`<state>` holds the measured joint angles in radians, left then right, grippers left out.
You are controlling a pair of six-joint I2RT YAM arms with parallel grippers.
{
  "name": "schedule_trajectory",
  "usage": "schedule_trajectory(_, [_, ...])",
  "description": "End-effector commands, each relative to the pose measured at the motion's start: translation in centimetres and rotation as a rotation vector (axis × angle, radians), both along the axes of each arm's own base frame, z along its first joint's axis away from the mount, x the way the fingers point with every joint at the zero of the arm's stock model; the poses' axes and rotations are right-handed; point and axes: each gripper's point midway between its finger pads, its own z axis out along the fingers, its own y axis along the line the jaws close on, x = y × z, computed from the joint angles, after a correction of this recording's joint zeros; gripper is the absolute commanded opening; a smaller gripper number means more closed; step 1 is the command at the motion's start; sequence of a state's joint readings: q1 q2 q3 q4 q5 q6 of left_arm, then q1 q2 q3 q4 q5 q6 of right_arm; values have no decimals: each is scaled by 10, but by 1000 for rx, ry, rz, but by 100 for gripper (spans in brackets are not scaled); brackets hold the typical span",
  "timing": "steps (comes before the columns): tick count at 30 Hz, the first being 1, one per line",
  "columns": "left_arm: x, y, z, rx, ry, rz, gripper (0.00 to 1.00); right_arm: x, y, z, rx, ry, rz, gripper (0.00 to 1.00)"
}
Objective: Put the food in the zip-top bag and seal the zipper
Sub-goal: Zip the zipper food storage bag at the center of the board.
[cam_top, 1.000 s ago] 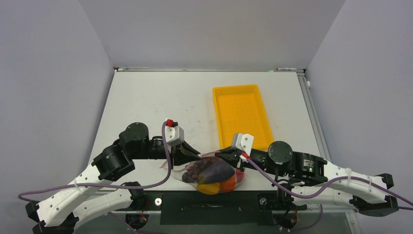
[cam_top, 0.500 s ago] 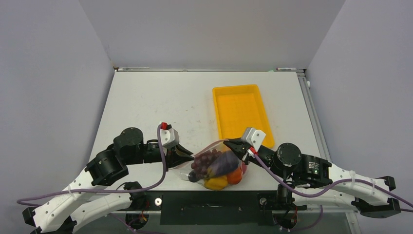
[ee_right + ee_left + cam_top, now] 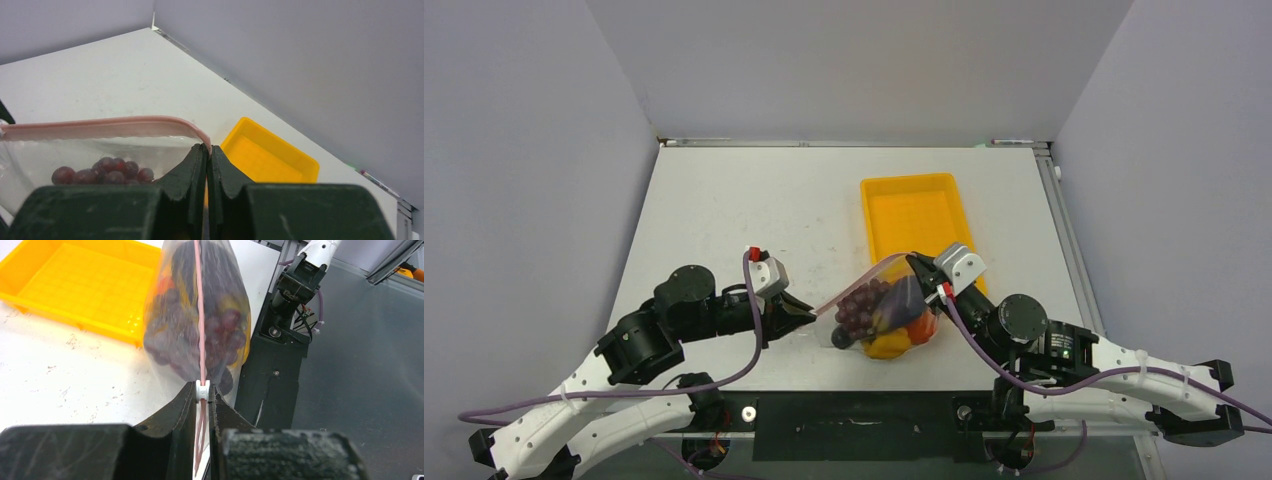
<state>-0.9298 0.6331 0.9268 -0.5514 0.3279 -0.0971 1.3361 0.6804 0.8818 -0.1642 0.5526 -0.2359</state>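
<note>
White tabletop [image 3: 724,210], near edge | zip-top bag [image 3: 874,315] now lifted taut | my left gripper [image 3: 812,314] and right gripper [image 3: 914,262] pinch zipper [image 3: 859,285] ends | sealing under way

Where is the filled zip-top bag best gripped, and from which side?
At the two ends of the pink zipper, approached from either side along the strip: the food hangs below, pulling it taut and flat. The left gripper pinches at the slider, the right gripper the other corner.

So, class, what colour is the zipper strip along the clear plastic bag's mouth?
Pink zipper strip, clearest in left wrist view.
</note>
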Motion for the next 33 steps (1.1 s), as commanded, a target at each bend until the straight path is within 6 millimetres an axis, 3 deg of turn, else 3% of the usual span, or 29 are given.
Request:
schedule_trajectory(1, [0,8,-11,42,46,40,0,22,-44,44,177,-64,-246,5])
schedule_trajectory(21, [1,20,-21,74,59,86,0,31,-70,40,209,-73,-403,5])
schedule_trajectory(29, [2,20,-20,72,56,94,11,29,-66,43,226,-70,-375,5])
schedule_trajectory(33, [5,19,-21,73,52,103,21,27,-57,42,222,-67,-330,5])
